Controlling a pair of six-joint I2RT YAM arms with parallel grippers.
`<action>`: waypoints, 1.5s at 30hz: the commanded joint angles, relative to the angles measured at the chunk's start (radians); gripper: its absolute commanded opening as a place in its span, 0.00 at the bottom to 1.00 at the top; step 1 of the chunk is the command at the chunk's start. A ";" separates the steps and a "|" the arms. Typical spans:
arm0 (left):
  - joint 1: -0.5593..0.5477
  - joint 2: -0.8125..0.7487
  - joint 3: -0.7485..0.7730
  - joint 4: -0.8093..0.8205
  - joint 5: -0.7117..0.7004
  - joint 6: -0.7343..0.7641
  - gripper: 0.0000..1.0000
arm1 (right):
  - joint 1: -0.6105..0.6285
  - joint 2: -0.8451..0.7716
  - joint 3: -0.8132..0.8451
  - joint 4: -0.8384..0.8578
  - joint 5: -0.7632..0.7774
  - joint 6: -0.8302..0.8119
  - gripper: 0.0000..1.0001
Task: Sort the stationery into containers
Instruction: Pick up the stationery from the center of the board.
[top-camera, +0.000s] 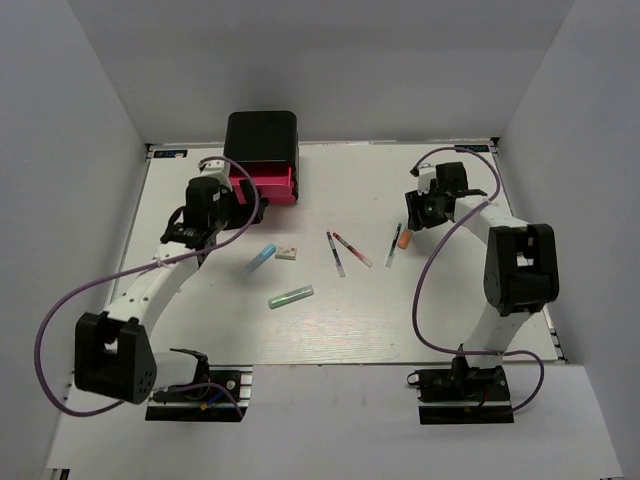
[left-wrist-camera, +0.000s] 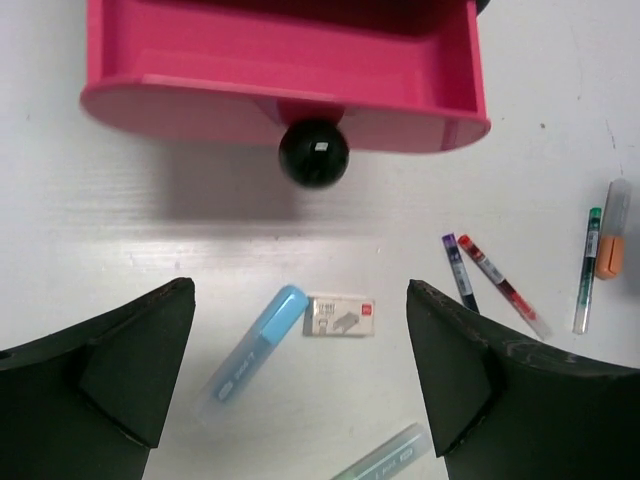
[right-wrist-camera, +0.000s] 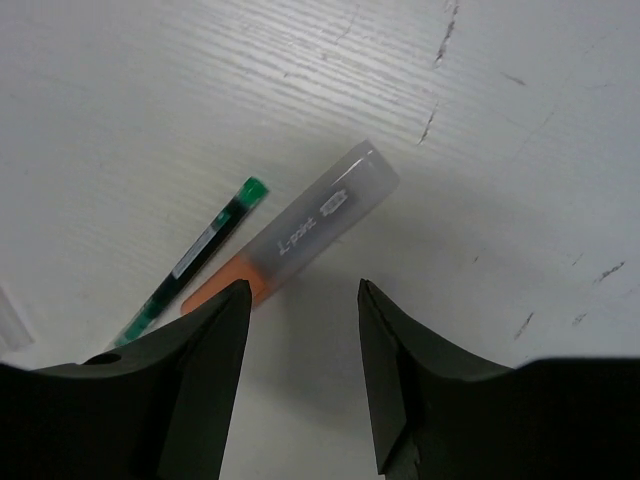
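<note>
Both empty: left pincer wide, right pincer half-open; scuffed white tabletop, pale grey walls around.

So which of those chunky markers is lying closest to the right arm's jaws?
The orange marker, beside the green-capped pen, right in front of those jaws. The blue marker and green marker lie much further left, by the eraser.

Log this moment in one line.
left tool: open, facing pulled-out pink drawer | right tool: open, near orange marker | held: nothing
</note>
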 joint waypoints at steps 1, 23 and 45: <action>-0.003 -0.091 -0.053 -0.047 -0.048 -0.028 0.96 | 0.009 0.043 0.081 0.005 0.077 0.058 0.53; -0.003 -0.105 -0.246 -0.110 -0.100 -0.100 0.96 | 0.047 0.214 0.149 -0.116 0.071 0.139 0.22; -0.003 -0.030 -0.292 -0.022 -0.060 -0.072 0.91 | 0.299 0.120 0.568 -0.038 -0.616 -0.429 0.00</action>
